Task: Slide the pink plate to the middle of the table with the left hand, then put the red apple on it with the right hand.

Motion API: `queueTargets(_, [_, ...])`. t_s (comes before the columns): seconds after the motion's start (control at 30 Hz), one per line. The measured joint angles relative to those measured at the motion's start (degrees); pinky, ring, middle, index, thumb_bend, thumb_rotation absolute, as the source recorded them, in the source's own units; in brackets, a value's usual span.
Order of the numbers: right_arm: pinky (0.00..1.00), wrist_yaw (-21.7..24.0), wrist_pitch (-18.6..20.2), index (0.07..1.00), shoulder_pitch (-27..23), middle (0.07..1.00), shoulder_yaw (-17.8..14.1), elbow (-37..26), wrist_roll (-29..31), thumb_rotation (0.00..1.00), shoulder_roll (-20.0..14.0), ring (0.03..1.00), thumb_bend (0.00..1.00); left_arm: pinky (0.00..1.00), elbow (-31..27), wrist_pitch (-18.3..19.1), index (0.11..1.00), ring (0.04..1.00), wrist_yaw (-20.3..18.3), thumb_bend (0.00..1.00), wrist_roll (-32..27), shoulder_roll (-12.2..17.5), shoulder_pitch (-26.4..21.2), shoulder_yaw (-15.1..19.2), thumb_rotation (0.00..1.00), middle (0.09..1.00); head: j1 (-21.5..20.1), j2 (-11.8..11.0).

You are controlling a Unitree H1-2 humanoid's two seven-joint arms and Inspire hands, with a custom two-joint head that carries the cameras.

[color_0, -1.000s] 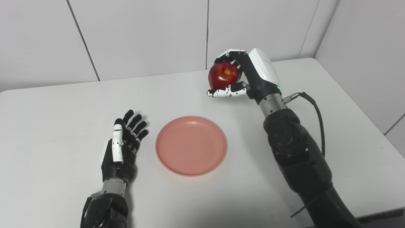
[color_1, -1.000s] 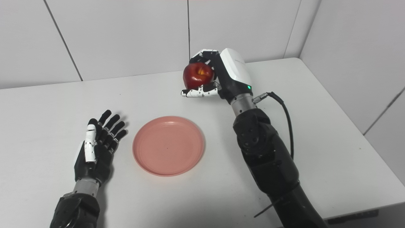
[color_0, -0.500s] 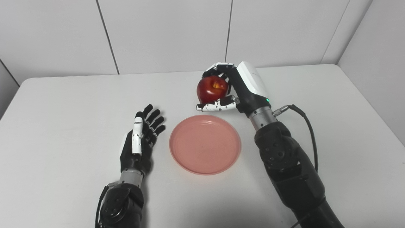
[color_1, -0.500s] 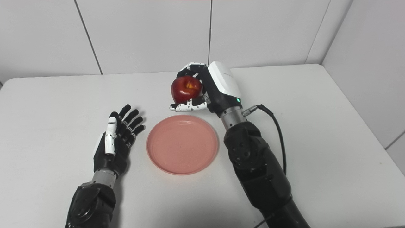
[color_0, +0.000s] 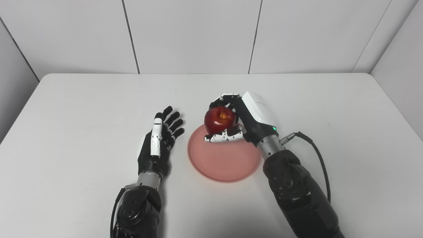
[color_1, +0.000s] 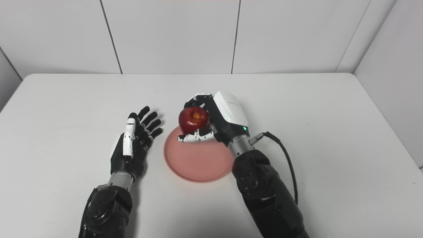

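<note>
White worktop (color_0: pixel 82 109), backed by white panelled walls. Pink plate (color_0: pixel 224 162): round, shallow, lying flat near the worktop's middle. Red apple (color_0: pixel 219 120): glossy, with a yellow patch near the top, held over the plate's far rim; contact with the plate cannot be told. Right hand (color_0: pixel 244 120): white-backed, fingers (color_0: pixel 228 98) curled round the apple's far side, thumb along its near side. Left hand (color_0: pixel 158 145): black with white thumb, just left of the plate, apart from it, fingers spread, holding nothing.
</note>
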Motion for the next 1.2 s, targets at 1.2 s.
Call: queueTargets(1.2, [0.24, -1.84, -4.12, 0.488, 4.90, 0.450, 2.04, 3.52, -4.61, 0.13, 0.28, 0.340, 0.52, 0.84, -0.51, 1.21, 0.869, 0.860, 0.29, 0.44, 0.15, -0.03, 0.00, -0.14, 1.00, 0.873, -0.18, 1.06])
